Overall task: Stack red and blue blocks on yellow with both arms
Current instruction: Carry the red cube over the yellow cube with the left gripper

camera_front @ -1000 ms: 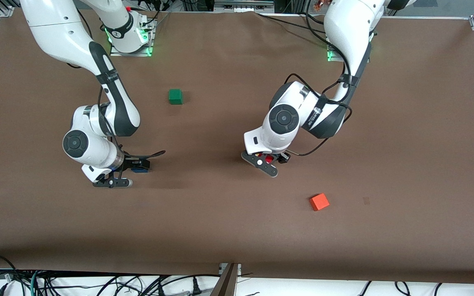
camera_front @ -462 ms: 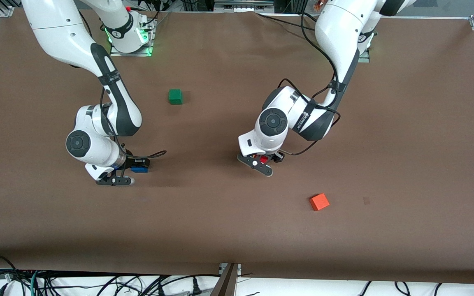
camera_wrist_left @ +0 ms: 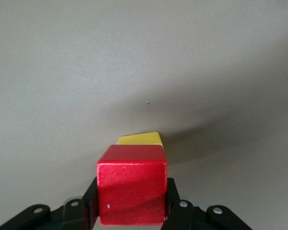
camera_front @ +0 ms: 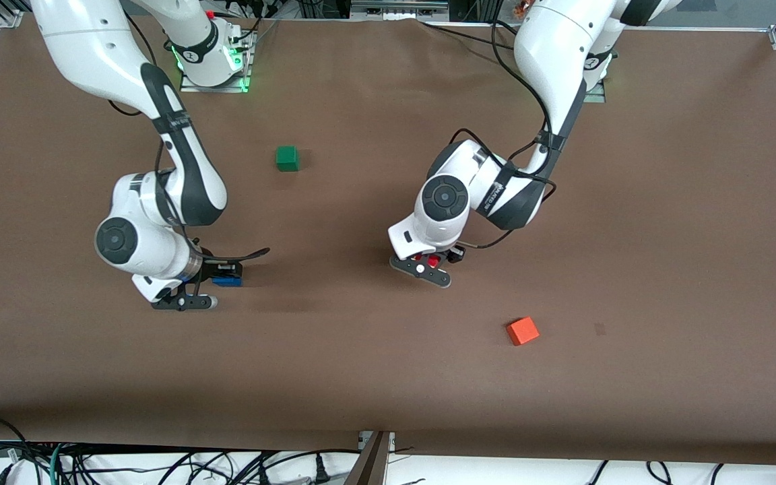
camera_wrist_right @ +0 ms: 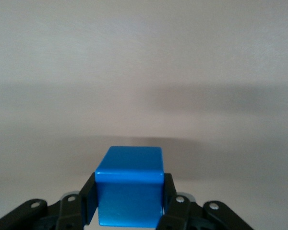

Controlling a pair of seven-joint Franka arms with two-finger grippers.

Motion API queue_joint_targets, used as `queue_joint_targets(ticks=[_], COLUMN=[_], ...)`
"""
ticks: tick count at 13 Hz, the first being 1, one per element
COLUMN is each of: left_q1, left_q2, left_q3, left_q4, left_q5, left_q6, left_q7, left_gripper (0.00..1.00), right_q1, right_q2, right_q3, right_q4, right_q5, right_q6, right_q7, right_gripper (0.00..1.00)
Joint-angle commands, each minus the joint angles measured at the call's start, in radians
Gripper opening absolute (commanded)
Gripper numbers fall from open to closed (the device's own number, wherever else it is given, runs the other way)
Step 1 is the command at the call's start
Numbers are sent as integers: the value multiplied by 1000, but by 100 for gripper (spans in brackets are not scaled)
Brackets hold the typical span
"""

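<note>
My left gripper is shut on the red block near the table's middle. In the left wrist view the red block sits between the black fingers, and the yellow block peeks out just under it. I cannot tell whether the two touch. The left hand hides the yellow block in the front view. My right gripper is low over the table toward the right arm's end, shut on the blue block. Its fingers press both sides of the blue block in the right wrist view.
A green cube lies on the brown table between the two arms, farther from the front camera than both grippers. An orange cube lies nearer to the camera than the left gripper, toward the left arm's end.
The right gripper's fingers have shut on the blue block. The left gripper has carried the red block a little toward the right arm's end of the table.
</note>
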Motion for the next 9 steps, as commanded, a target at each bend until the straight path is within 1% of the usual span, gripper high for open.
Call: queue_joint_targets(ticks=[1, 5, 7, 8, 9], left_q1=[-25, -28, -28, -28, -28], left_q2=[-7, -7, -7, -7, -7], left_q3=[13, 15, 17, 17, 18], left_q4=[-5, -13, -18, -18, -21], left_q5=[27, 29, 29, 29, 29], left_q6=[3, 12, 17, 17, 17], left_q7=[-45, -45, -57, -60, -60], left_gripper=[0, 0, 0, 0, 0], right_q1=[22, 146, 181, 197, 205], right_q2=[-3, 15, 62, 73, 93], right_q3=[10, 12, 11, 11, 11], right_q4=[141, 208, 296, 322, 360], right_q5=[13, 12, 15, 13, 15], right_q6=[-144, -132, -131, -122, -96], right_q7=[111, 346, 421, 453, 469], right_gripper=[42, 43, 44, 44, 44])
